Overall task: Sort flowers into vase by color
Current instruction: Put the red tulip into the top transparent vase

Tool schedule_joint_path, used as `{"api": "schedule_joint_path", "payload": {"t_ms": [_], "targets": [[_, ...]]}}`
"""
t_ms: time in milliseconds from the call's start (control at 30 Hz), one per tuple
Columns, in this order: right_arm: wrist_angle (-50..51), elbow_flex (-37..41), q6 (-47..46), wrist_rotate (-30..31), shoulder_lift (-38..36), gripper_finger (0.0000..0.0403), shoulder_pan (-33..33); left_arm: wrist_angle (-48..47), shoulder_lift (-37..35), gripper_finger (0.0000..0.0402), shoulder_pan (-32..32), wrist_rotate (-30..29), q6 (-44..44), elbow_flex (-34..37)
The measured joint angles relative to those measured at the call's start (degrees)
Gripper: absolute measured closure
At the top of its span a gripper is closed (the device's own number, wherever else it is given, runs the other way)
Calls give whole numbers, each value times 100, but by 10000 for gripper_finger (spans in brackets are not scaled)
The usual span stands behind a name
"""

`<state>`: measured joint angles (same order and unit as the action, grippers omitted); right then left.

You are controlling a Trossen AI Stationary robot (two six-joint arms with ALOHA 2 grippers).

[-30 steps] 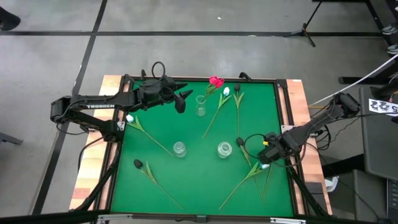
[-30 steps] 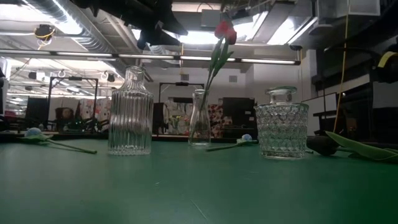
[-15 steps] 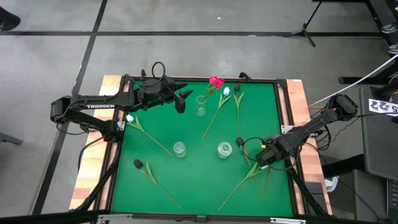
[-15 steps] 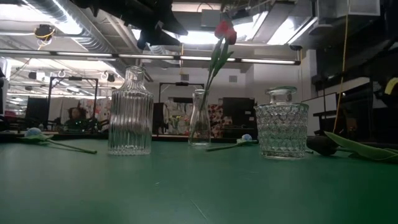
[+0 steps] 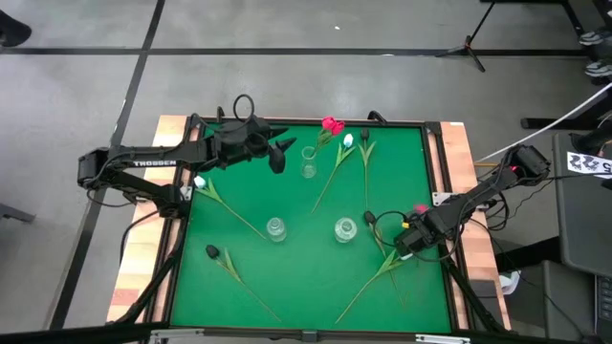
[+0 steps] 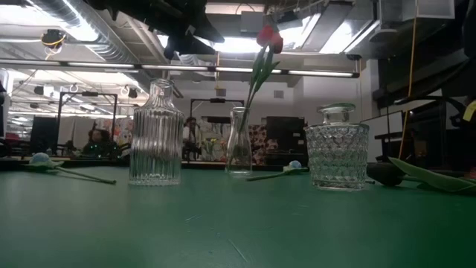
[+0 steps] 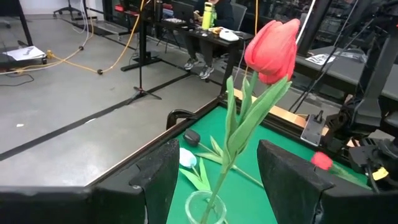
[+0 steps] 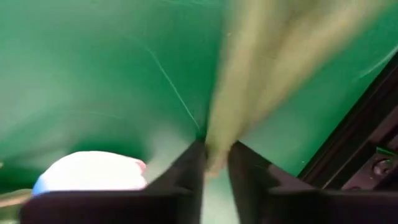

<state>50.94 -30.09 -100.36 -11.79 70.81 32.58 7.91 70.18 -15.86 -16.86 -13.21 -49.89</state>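
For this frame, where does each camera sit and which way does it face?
High view: overhead, straight down on the table; both arms show.
Low view: at tabletop level, facing three glass vases.
Left wrist view: past the left gripper, fingers apart, at the red tulip in a vase.
Right wrist view: right gripper on a green stem.
The red tulip shows in the high, low and left wrist views.

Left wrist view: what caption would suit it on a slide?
Open left gripper in front of a red tulip standing in a glass vase.
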Motion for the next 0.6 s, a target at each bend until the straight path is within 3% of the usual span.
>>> {"api": "schedule_joint_path", "payload": {"t_ms": [67,133,300,433,600], "targets": [[-3,0,16,20,2,379,0,-1,0,189,-31,-2,2,0],[-16,0,47,67,2,391,2,-1,1,189,-58,-2,-10,0],[-123,-3,135,328,0,380,7,1,1,189,-80,-2,-186,0],[-190,-144,207,914,2,395,-2,3,1,189,-78,41,-332,0],[-152,-384,303,1501,-22,383,-40,45,1,189,-78,217,-546,0]]}}
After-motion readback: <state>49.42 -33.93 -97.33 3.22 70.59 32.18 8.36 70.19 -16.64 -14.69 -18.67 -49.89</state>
